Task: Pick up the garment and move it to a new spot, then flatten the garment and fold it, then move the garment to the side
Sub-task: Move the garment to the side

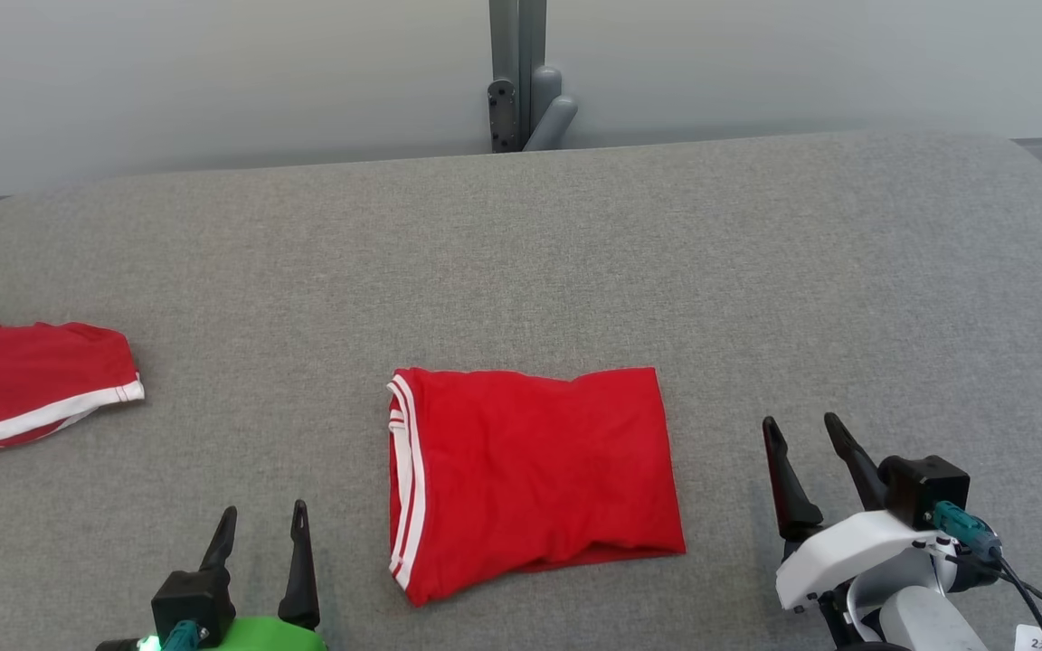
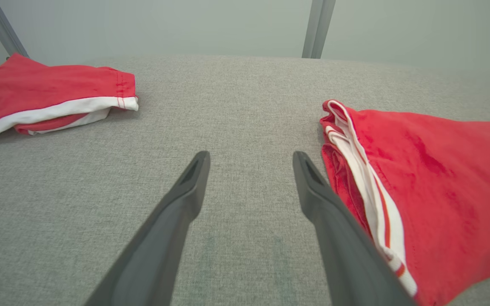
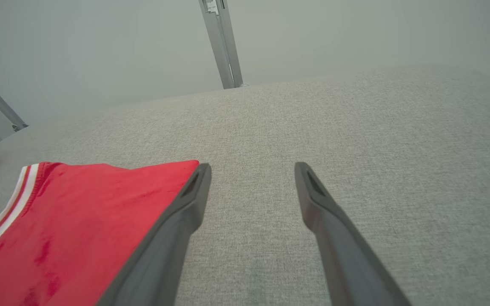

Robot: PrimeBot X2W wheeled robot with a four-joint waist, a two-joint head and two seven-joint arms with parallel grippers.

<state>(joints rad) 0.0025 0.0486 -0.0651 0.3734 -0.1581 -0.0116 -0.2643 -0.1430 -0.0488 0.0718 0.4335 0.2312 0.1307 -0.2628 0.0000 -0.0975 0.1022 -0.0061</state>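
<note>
— Left gripper (image 1: 265, 508) is nearest, low in the head view. How does it stand?

— Spread wide, fingers apart, holding nothing. It sits over bare surface (image 1: 575, 253), just left of the garment (image 1: 530, 470). In its wrist view the right finger lies alongside the striped edge, though I can't tell whether it touches the cloth.

— And the right gripper (image 1: 801, 420)?

— Also spread and empty, off the garment's right edge. In the head view a strip of grey shows between them.

— Where is the garment itself?

— Near the middle of the surface, toward the front, between the two grippers. It is red, folded into a rough rectangle, and lies flat with a few soft wrinkles. White stripes run down its left edge, where the layers show.

— Anything else?

— A second garment (image 1: 23, 380), red with a white band, lies at the far left, well apart from the folded one and partly cut off by the frame. A grey post (image 1: 516, 72) stands behind the surface's far edge, against a pale wall (image 1: 213, 72).
</note>
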